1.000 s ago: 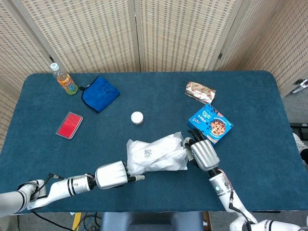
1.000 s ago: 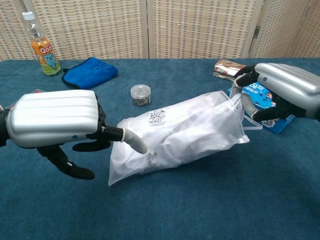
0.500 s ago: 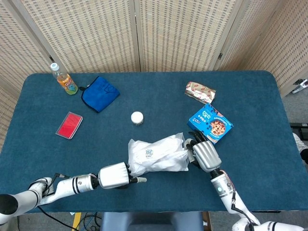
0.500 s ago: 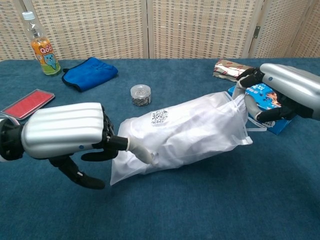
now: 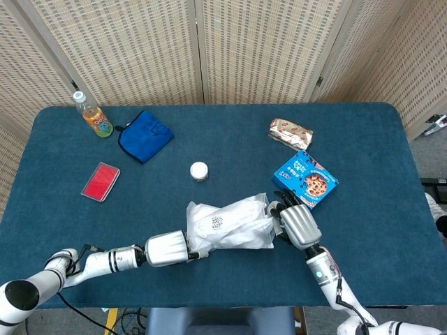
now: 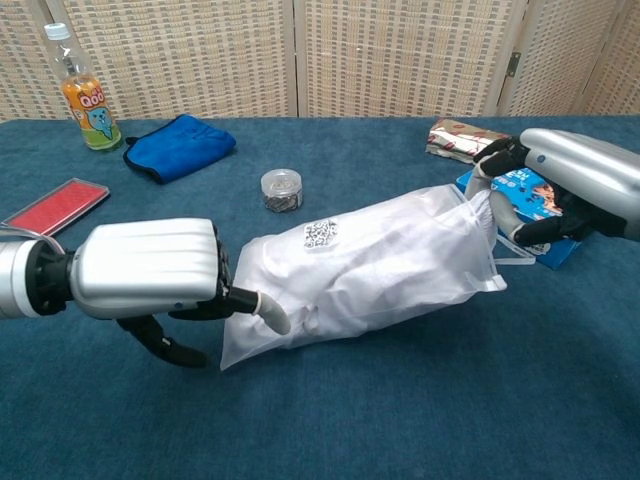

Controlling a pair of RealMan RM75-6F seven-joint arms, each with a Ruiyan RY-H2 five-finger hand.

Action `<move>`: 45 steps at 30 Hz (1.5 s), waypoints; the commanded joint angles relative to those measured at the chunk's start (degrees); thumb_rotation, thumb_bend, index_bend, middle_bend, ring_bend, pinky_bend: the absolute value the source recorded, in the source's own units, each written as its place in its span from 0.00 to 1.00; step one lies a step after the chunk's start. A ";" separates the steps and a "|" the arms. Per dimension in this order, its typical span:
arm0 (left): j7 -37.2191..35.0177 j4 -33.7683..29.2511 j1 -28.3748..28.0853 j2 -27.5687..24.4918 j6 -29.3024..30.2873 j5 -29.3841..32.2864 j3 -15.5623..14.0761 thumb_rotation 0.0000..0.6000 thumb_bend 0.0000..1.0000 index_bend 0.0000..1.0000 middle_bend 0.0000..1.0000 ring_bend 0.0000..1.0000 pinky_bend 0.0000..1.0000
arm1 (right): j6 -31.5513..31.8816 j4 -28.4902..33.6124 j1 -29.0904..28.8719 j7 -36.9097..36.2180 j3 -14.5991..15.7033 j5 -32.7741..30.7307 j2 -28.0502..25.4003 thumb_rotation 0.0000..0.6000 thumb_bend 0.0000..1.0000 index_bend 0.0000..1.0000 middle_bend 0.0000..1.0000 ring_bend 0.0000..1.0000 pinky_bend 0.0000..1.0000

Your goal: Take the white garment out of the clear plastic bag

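The clear plastic bag [image 5: 229,225] [image 6: 370,262] lies on the blue table with the white garment [image 6: 390,255] folded inside it. A QR label sits on its top. My left hand [image 5: 167,250] [image 6: 150,278] is at the bag's closed left end, one finger stretched onto the lower corner and the thumb hanging below, apart from it. At the open right end, my right hand [image 5: 299,225] [image 6: 570,185] pinches the edge of the bag's mouth between its fingers [image 6: 482,190] and thumb. The garment is wholly inside the bag.
A blue cookie box [image 5: 305,179] lies just behind my right hand, with a snack packet [image 5: 290,132] further back. A small round jar [image 5: 199,171] stands behind the bag. A blue cloth [image 5: 144,135], a drink bottle [image 5: 93,115] and a red case [image 5: 100,181] are at the left.
My left hand has slid right and lower against the bag's closed end, its forearm swinging in. The bag shifted slightly right. My right hand has kept its pinch on the mouth.
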State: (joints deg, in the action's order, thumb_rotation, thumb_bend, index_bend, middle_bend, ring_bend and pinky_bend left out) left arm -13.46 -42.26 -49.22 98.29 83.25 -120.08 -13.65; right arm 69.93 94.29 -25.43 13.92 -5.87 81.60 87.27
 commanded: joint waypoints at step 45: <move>-2.55 7.34 -1.44 5.37 1.18 2.37 -2.44 1.00 0.47 0.42 0.89 0.88 0.84 | -0.79 -0.86 -0.34 1.31 -0.14 -1.18 0.71 1.00 0.69 0.86 0.43 0.14 0.11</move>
State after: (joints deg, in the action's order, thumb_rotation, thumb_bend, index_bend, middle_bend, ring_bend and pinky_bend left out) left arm -15.89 -35.00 -50.73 103.60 84.41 -117.80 -16.02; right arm 69.13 93.43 -25.77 15.23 -6.00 80.42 87.98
